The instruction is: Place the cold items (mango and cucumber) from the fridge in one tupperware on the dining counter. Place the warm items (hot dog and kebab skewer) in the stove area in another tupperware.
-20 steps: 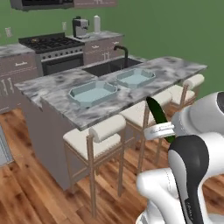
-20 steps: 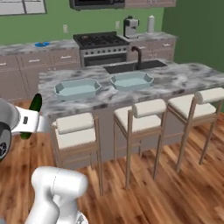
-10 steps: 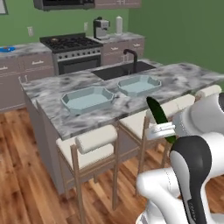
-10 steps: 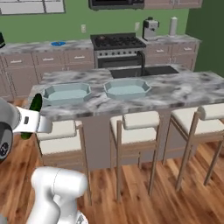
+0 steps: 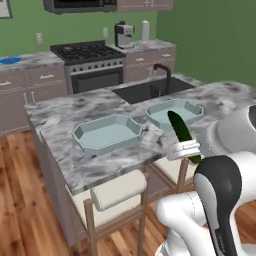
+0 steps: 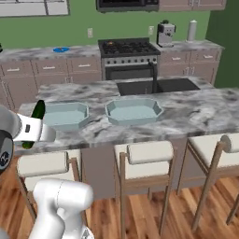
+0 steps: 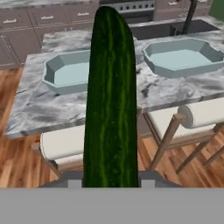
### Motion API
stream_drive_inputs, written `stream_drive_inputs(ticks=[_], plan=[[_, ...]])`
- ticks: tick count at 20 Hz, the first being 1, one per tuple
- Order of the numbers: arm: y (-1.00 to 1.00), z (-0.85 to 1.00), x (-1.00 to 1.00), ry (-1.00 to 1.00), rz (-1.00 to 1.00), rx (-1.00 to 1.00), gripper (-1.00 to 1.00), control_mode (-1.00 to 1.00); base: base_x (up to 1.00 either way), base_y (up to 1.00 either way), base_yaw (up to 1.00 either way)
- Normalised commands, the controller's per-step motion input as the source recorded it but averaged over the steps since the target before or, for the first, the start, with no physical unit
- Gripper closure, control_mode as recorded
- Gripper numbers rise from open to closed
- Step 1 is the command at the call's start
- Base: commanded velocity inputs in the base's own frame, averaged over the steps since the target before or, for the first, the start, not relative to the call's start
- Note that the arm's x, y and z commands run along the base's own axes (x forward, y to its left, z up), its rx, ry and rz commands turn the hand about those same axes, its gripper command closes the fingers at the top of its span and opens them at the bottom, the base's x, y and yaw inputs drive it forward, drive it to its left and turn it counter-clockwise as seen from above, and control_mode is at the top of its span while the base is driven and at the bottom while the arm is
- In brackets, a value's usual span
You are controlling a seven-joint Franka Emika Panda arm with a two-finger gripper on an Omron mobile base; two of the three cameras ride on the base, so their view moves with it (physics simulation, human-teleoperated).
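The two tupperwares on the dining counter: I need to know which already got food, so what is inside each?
Both tupperwares, the left one and the right one, show bare pale floors with nothing inside. In the hand view the held cucumber covers part of the left tray's right end.

You find no readable text, label, brand, number or sign on anything in these pictures.

A black sink point(image 5: 150, 90) and faucet point(image 5: 165, 76), coffee machine point(image 5: 122, 35) behind.
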Motion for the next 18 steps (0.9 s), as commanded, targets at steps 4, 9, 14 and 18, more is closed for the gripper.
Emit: stream_drive_inputs(ticks=[4, 9, 14, 18], plan=[[0.00, 0.00, 0.00, 0.00, 0.00, 0.00, 1.00, 1.00, 0.55, -0.32, 0.38], [0.00, 0.00, 0.00, 0.00, 0.00, 0.00, 1.00, 1.00, 0.57, -0.21, 0.35], [0.00, 0.00, 0.00, 0.00, 0.00, 0.00, 1.00, 1.00, 0.63, -0.04, 0.14], [0.00, 0.00, 0.00, 0.00, 0.00, 0.00, 1.00, 1.00, 0.68, 0.00, 0.00]])
